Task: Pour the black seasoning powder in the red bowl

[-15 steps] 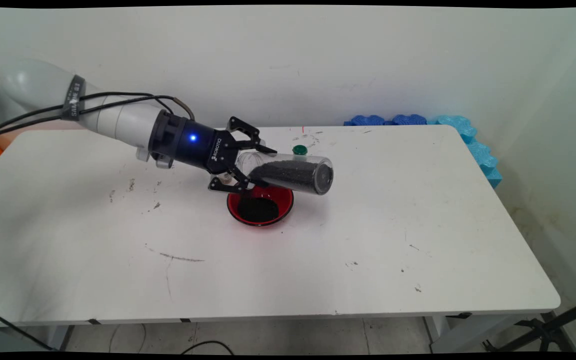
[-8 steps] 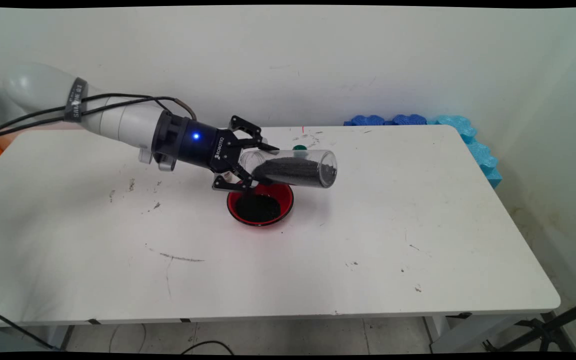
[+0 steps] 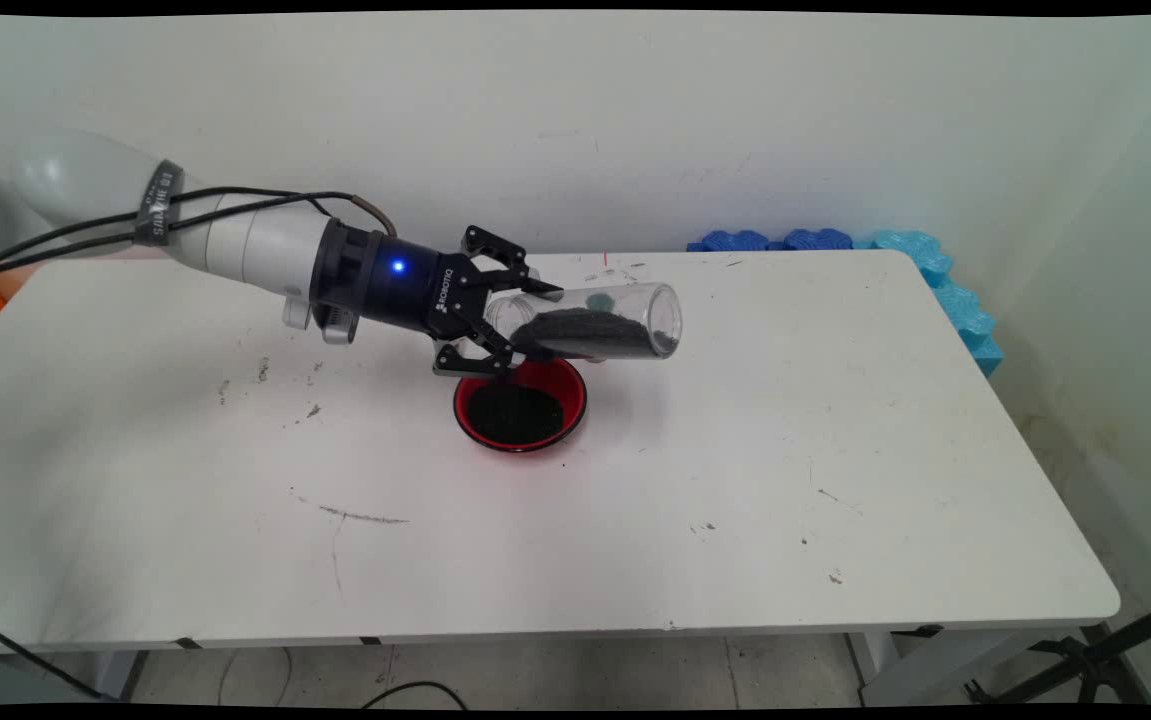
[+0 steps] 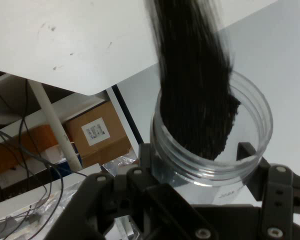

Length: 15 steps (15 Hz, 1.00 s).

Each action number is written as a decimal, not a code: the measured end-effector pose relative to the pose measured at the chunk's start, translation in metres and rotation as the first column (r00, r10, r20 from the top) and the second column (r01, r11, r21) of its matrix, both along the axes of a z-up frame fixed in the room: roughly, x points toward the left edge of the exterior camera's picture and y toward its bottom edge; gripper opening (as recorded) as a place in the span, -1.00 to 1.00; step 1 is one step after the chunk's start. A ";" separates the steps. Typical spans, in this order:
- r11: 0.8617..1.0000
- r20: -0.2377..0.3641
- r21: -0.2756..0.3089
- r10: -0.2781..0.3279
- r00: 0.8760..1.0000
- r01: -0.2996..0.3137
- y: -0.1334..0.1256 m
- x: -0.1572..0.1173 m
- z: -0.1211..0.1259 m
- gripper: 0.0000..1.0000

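From the fixed camera I count one claw (image 3: 507, 322), one clear jar (image 3: 595, 320), one red bowl (image 3: 520, 405) and one green cap (image 3: 596, 299) on the one white counter (image 3: 735, 450). My claw reaches in from the left and is clamped on the jar near its open end, one finger above it and one below. The jar lies close to level above the counter, its closed base pointing right and slightly raised, with black grains (image 3: 590, 335) banked along its lower side. The open end sits over the bowl's far side. The bowl stands on the counter directly beneath, its inside dark with one heap of the same black grains. I see the green cap through the jar's clear wall, on the counter behind it. Along the wall at the far right corner I can make out a row of blue foam pieces (image 3: 835, 242); I cannot count them surely.

From the hand camera I see the jar's round open mouth (image 4: 210, 145) held between the claw's two fingers (image 4: 245, 150), grains streaming as one dark blurred band across it. Under the counter's edge sits one cardboard box (image 4: 97, 132) with one white label, beside one white leg (image 4: 52, 125) and several loose cables.
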<state>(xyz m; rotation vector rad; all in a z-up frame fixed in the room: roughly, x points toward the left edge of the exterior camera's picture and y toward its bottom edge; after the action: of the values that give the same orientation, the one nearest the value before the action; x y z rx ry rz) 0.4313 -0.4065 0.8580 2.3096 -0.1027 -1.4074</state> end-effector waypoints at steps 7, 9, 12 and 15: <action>1.000 -0.018 0.007 0.014 1.000 -0.014 0.002 -0.003 0.001 -1.00; 1.000 -0.015 0.000 0.011 1.000 -0.011 0.002 -0.003 0.001 -1.00; 1.000 0.008 -0.029 -0.008 1.000 0.008 0.002 -0.002 0.000 -1.00; 0.994 0.051 -0.093 -0.053 0.997 0.058 0.001 -0.003 0.000 -1.00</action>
<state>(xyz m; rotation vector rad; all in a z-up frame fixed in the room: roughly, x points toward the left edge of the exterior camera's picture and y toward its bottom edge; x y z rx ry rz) 0.4285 -0.4054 0.8581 2.2801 -0.2444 -1.3435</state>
